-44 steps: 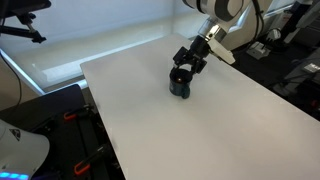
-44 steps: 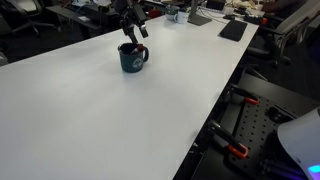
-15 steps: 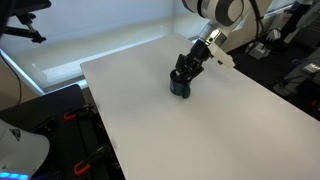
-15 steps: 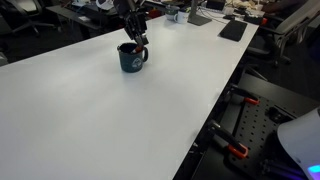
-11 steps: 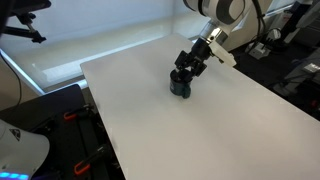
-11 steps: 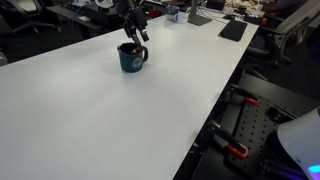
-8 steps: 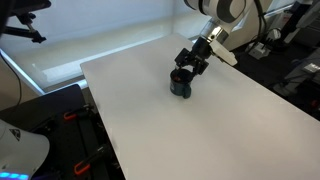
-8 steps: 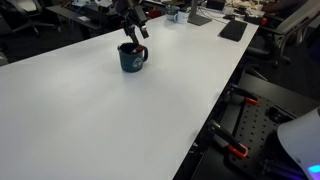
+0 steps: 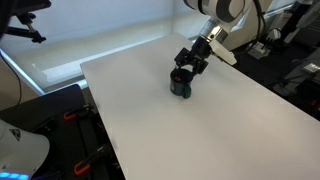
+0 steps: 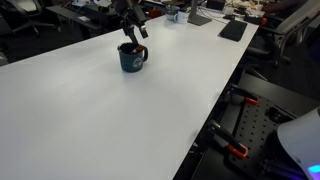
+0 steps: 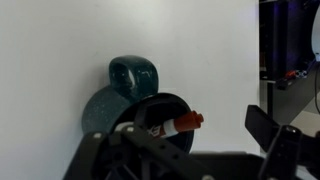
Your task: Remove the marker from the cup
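The dark teal cup (image 9: 181, 86) stands on the white table (image 9: 200, 135), also in the other exterior view (image 10: 131, 58). My gripper (image 9: 186, 66) hangs just above its rim (image 10: 135, 34). In the wrist view the cup (image 11: 108, 104) lies below the jaws. The marker (image 11: 176, 125), white with a red label and a reddish end, sticks out of the cup's mouth and leans on the rim. My gripper (image 11: 185, 150) is open, its fingers wide apart on either side of the marker, not touching it.
The table's edge (image 10: 215, 110) drops to black equipment with red clamps (image 10: 238, 150). Desks with laptops and clutter stand behind the table (image 10: 205, 15). A bright window ledge (image 9: 60, 70) runs along the far side.
One second ago the gripper was already above the cup; it has since shifted a little sideways and now holds still above the rim. The cup has not moved.
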### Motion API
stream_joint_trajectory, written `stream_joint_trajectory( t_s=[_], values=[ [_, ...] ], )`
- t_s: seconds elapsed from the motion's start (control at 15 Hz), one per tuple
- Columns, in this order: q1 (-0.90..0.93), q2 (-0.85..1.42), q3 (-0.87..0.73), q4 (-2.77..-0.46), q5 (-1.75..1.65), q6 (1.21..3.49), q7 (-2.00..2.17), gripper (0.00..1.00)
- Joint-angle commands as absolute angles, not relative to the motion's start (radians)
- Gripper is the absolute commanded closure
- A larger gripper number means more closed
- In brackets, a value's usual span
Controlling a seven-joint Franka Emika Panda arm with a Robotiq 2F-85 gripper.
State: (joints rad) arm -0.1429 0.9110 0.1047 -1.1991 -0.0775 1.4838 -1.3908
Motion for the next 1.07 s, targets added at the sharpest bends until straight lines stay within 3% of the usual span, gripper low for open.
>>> stream_joint_trajectory(
  t_s=[0.0, 1.0],
  values=[
    [-0.105, 0.936, 0.077, -1.153, -0.098, 1.452, -1.350, 0.00],
    [-0.063, 1.021, 0.071, -1.055, -0.132, 1.394, -1.307, 0.00]
  ],
)
